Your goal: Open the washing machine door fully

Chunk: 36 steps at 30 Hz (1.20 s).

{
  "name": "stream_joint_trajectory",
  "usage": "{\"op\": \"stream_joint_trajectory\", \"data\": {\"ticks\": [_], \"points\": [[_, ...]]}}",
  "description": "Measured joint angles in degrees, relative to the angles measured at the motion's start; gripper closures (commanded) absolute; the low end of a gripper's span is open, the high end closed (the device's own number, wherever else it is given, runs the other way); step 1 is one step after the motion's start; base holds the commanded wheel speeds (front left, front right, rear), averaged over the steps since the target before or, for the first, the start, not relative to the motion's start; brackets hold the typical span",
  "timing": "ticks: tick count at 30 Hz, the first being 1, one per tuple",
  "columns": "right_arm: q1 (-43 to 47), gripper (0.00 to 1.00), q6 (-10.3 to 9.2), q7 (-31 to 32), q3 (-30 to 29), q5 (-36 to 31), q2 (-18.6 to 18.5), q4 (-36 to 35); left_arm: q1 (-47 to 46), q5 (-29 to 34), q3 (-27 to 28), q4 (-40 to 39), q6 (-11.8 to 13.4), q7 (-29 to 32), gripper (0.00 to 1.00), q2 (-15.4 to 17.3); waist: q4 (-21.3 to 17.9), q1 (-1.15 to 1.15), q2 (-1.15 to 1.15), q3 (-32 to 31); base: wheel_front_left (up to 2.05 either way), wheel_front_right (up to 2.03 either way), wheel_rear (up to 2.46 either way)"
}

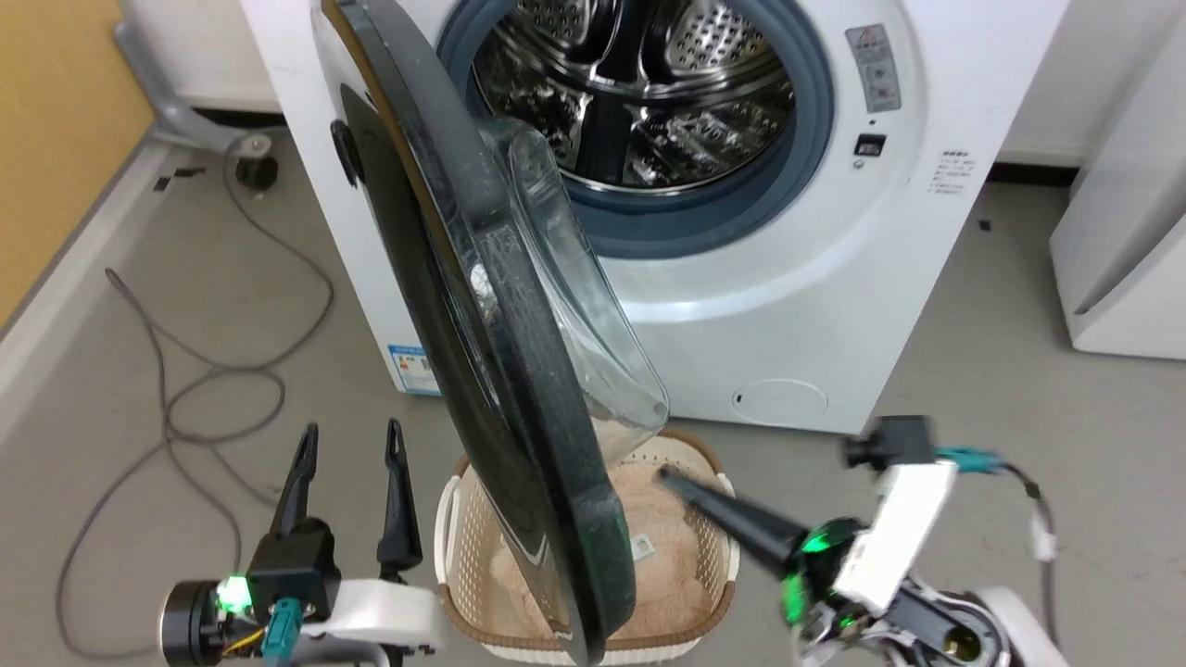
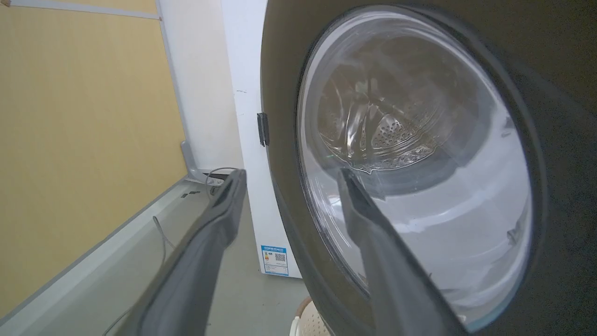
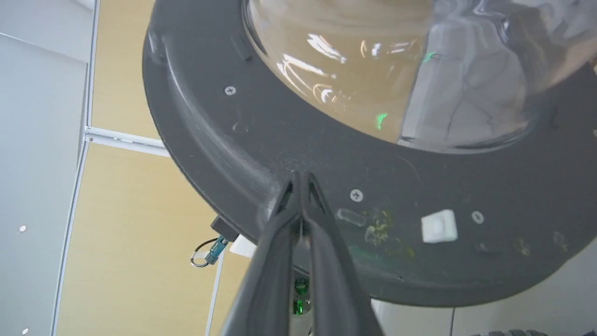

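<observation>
Obstructions first: you have a woven laundry basket (image 1: 471,547) holding pink fabric (image 1: 667,547) on the floor directly in front of the washing machine (image 1: 788,306). The lower edge of the washing machine door (image 1: 491,371) hangs over it, and you cannot tell from the head view whether the two touch. The door stands part open, hinged on the machine's left and edge-on to your head camera, its glass bowl facing the steel drum. Grey cables (image 1: 167,389) loop across the floor to the left, and a white appliance (image 1: 1121,241) stands well apart on the right. A yellow wall (image 1: 56,139) with a pale skirting bounds the left side. Your left gripper (image 1: 352,428) is spread wide and empty, on the door's glossy outer side, near it but apart. Your right gripper (image 1: 665,474) is pressed closed with nothing in it, above the basket on the inner side. In the right wrist view its tip sits at the matte inner rim near a screw, though contact cannot be confirmed. Bare floor lies between the door's outer face and the yellow wall, crossed by the cables, with a grey stand leg near the wall and your left gripper reaching in. On the right, bare floor separates the machine from the white appliance.
</observation>
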Motion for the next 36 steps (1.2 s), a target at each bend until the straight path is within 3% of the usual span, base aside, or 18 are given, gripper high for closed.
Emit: {"op": "stream_joint_trajectory", "data": {"ticks": [6,11,18,23,29,32,36], "points": [[1.4,1.0,0.0,-12.7,-5.6,-6.6,0.1,-3.8,1.4,0.0,0.5,0.6,-0.4,0.0,0.0,0.0,-0.8,0.0,0.0,-1.9,0.0,0.0,0.0],[1.7,1.0,0.0,-28.5,-9.1,-17.1,-0.6,-7.6,2.0,0.2,1.1,0.6,-0.6,0.0,0.0,0.0,-1.6,0.0,0.0,-2.8,0.0,0.0,0.0],[2.6,1.0,0.0,-47.4,-8.6,-33.1,-5.6,-8.7,2.3,0.4,1.2,0.5,-0.6,0.0,0.0,0.0,-2.5,0.0,0.0,-3.5,0.0,0.0,0.0],[4.0,1.0,0.0,-50.2,-12.7,-48.0,-7.3,-7.6,2.6,0.4,1.3,0.4,-0.6,0.0,0.0,0.0,-3.0,0.0,0.0,-3.8,0.0,0.0,0.0],[6.7,1.0,0.01,-50.3,-18.0,-73.8,-6.1,-10.7,3.3,0.4,1.5,0.2,-0.6,0.0,0.0,0.0,-3.5,0.0,0.0,-3.6,0.0,0.0,0.0],[9.1,1.0,0.01,-50.3,-17.4,-81.4,-4.4,-10.2,3.3,0.4,1.3,0.1,-0.6,0.0,0.0,0.0,-3.7,0.0,0.0,-3.6,0.0,0.0,0.0],[12.1,1.0,0.02,-50.3,-17.7,-84.6,-1.5,-8.8,3.3,0.4,1.1,0.1,-0.6,0.0,0.0,0.0,-3.6,0.0,0.0,-3.8,0.0,0.0,0.0]]}}
